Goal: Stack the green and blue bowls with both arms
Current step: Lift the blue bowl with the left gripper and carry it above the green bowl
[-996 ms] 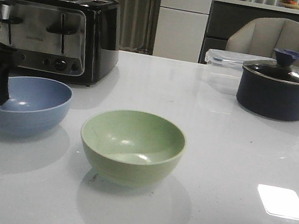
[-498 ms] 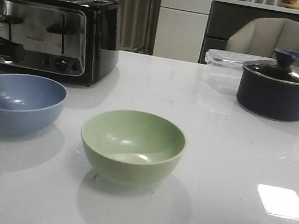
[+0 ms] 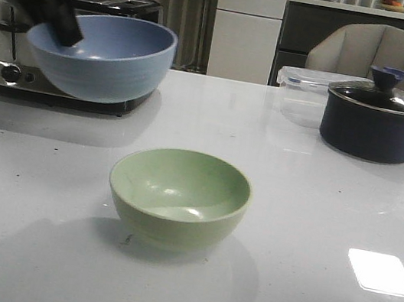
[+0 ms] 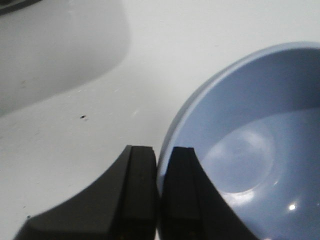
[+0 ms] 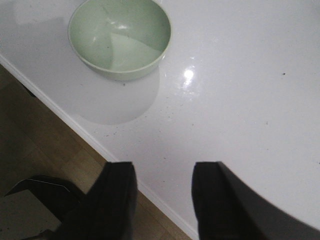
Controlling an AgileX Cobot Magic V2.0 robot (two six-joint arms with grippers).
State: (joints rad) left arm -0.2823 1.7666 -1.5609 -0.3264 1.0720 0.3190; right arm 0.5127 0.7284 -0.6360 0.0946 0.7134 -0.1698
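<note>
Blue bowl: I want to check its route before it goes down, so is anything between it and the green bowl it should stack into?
Nothing visible does. The round matte grey-blue bowl, pinched at its rim by the left end effector, hangs above the white table; the pale sage green bowl sits open and empty.

Kitchen/dining area: toaster (image 3: 2, 48), lidded pot (image 3: 378, 118) on white counter (image 3: 318, 201), chair (image 3: 370, 51) behind.

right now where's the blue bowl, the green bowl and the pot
blue bowl (image 3: 104, 65), front view, outer wall
green bowl (image 3: 178, 193), front view, inside wall
pot (image 3: 372, 133), front view, dark side wall
</note>
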